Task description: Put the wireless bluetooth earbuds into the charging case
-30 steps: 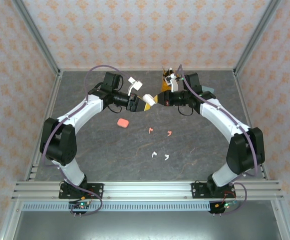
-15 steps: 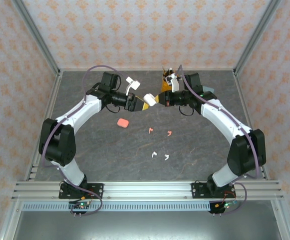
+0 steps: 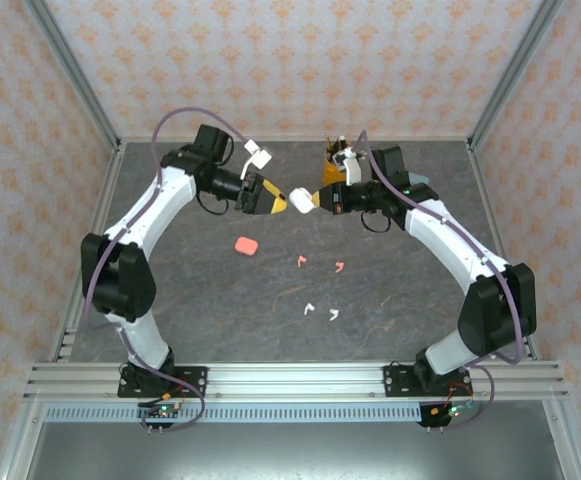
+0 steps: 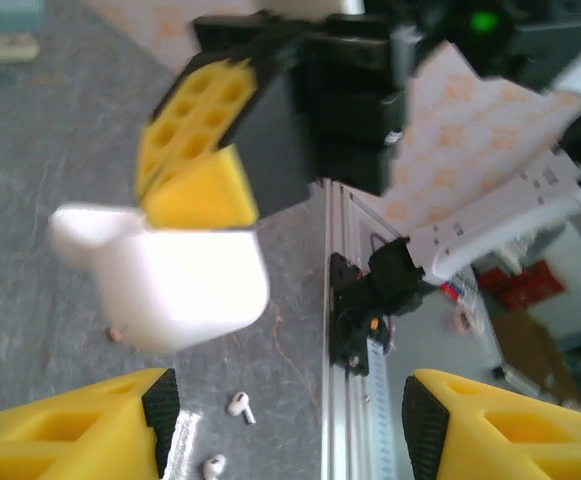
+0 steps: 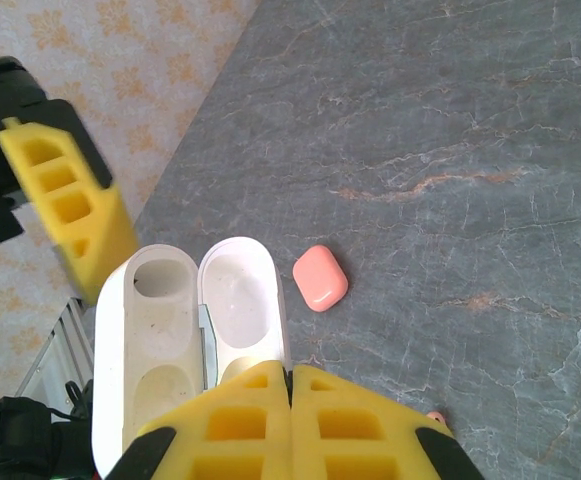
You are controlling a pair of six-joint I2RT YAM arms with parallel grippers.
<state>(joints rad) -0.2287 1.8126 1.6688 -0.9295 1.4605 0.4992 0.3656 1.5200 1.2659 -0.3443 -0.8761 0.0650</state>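
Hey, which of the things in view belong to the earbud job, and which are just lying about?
Job: open white case in right end effector; pink case; pink earbuds; white earbuds.
Lying about: pale blue item, back right, too small to identify.

Your left arm (image 3: 140, 220) has swung its forearm back toward the rear wall. The black wrist block, which sat close behind the gripper a second ago, is now farther back and to the left, and the long white link climbs the table more steeply. The purple cable (image 3: 185, 115) arches higher above it than before. The left gripper (image 3: 278, 202) has rolled: a second ago it looked mostly black from overhead, and now its yellow fingers (image 3: 262, 192) face up as a wedge aimed at the white charging case (image 3: 299, 200). Its tip sits slightly left of where it met the case earlier, though the overhead view cannot settle whether they touch.
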